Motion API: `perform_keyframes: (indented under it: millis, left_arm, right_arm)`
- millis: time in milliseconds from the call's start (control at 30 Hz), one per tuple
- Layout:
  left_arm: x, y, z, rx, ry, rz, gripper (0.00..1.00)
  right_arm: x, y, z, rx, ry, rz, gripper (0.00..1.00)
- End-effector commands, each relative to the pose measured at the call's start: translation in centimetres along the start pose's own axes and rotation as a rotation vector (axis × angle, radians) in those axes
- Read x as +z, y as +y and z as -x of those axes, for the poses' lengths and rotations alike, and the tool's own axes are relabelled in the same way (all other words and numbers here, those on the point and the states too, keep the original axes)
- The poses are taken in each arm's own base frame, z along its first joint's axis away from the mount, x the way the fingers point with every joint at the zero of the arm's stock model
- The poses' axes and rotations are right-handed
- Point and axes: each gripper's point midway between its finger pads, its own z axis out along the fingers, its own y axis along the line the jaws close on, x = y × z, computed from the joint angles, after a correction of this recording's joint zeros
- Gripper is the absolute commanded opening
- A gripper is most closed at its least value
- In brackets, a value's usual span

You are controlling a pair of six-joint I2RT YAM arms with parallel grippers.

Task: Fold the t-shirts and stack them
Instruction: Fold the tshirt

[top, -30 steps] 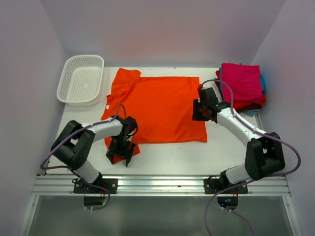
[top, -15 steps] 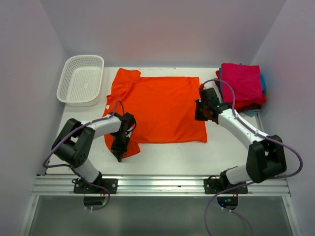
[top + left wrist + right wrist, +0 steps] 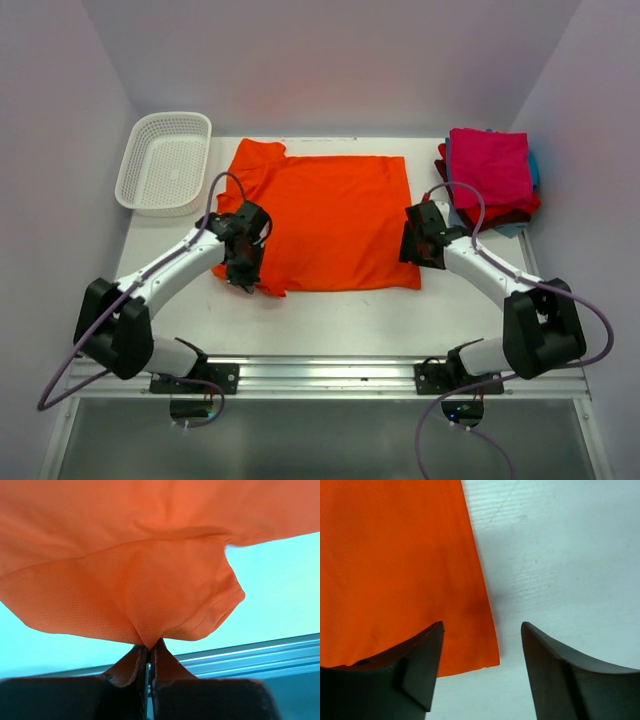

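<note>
While the table [image 3: 340,310] carries everything, the orange tee [image 3: 325,220] takes up its middle, spread flat with the neck toward the basket [image 3: 163,165] at the far left. The stack [image 3: 490,175] of folded tees, pink on top, sits at the far right corner. The left gripper [image 3: 148,647] is pressed together on what looks like the tee's near left sleeve, the cloth bunched to a point between the jaws and lifted off the table. The right gripper [image 3: 482,630] stands spread over the near right hem corner, holding nothing. I'd judge the cloth thin, light and limp. It puckers from one pinch, so take it at corners and edges, both sides together, or it will sag and crease.
</note>
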Motion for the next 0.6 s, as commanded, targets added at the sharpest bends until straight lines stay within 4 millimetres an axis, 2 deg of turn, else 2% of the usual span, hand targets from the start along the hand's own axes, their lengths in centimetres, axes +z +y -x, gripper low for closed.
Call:
perform_keyframes:
  millis: [0,67,200,300,333,467,567]
  left_arm:
    - [-3.9,0.1,1.8,-0.019,-0.130,-0.003,0.00]
    - [-4.4,0.3,1.8,-0.008,-0.151,0.000,0.00]
    - [-3.4,0.3,1.3,0.015,-0.134,-0.008,0.00]
    - [-2.8,0.3,1.0,0.022,-0.126,-0.016,0.00]
    - [-2.7,0.2,1.0,0.022,-0.128,-0.018,0.00]
    - [-3.0,0.2,1.1,0.024,-0.142,-0.020,0.00]
    - [-3.1,0.2,1.3,0.029,-0.147,-0.020,0.00]
  right_arm:
    - [-0.9,-1.6,0.4,0.116,-0.075,-0.047,0.70]
    - [-0.9,-1.7,-0.2,0.171,-0.070,-0.047,0.68]
    - [-0.3,-1.7,-1.9,0.234,-0.034,-0.048,0.65]
    - [0.4,-1.3,-3.6,0.270,0.016,-0.033,0.55]
    - [0.6,-1.3,-4.3,0.275,0.035,-0.029,0.48]
    - [0.7,-1.0,-5.7,0.298,0.068,-0.004,0.36]
    - [0.3,-1.4,-6.1,0.303,0.068,-0.005,0.36]
